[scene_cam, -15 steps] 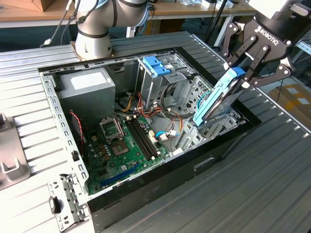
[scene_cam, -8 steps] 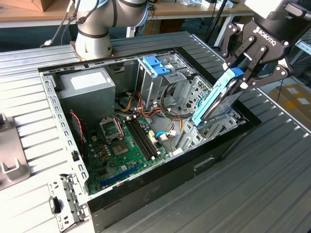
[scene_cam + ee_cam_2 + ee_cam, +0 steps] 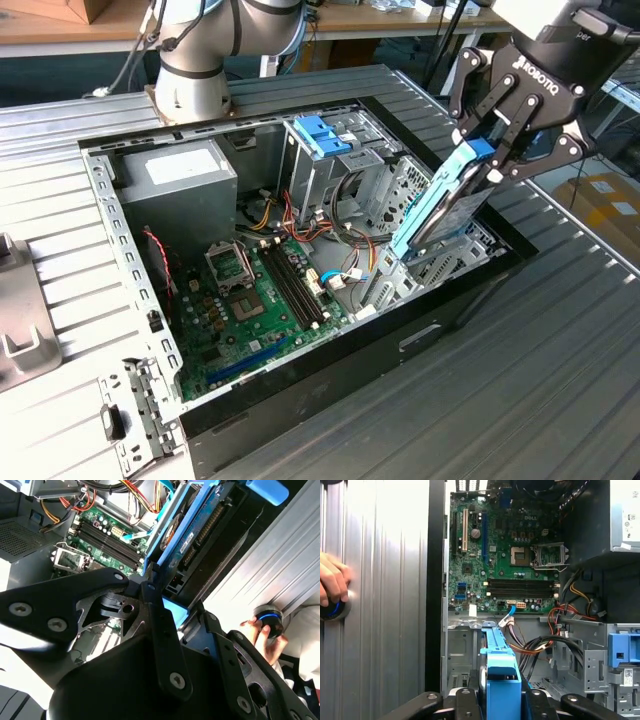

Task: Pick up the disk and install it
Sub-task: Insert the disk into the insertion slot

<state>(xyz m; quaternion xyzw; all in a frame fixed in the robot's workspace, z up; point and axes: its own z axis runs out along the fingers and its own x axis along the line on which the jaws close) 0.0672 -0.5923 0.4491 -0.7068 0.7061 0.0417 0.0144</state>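
Exterior view: black linkage-fingered gripper [image 3: 488, 160] at the exterior view's right, clenched on the upper end of the flat dark metal disk with blue plastic side rails [image 3: 437, 212]. Disk steeply tilted, lower end down among the metal drive bays at the end of the open black computer case [image 3: 300, 372] on the exterior view's right, upper end raised above the case rim. Inside the case, a green motherboard [image 3: 250, 305] on the floor, a grey box-shaped power supply [image 3: 175, 185] toward the exterior view's left, and a blue plastic latch [image 3: 322, 135] atop a metal cage near the held disk. Case lying on a ribbed grey metal table [image 3: 540, 400], with the silver arm base [image 3: 195, 70] behind it.

Second wrist view: gripper [image 3: 175, 607] links large in the foreground, closed on the near end of the disk [image 3: 192, 530], blue rail running along its edge. Motherboard [image 3: 105, 535] beyond. Past the case wall, a person's hand [image 3: 262, 640] on a round black knob with a blue ring [image 3: 270, 619].

First wrist view: disk [image 3: 502, 672] seen edge-on, blue rail end clamped between the gripper [image 3: 500, 707] fingers [image 3: 462, 700]. Motherboard [image 3: 505, 555] ahead, latch [image 3: 625, 647] off to one side, power supply [image 3: 625, 510] in a corner. Hand [image 3: 332, 585] resting on the knob [image 3: 332, 611] on the table [image 3: 385, 605].
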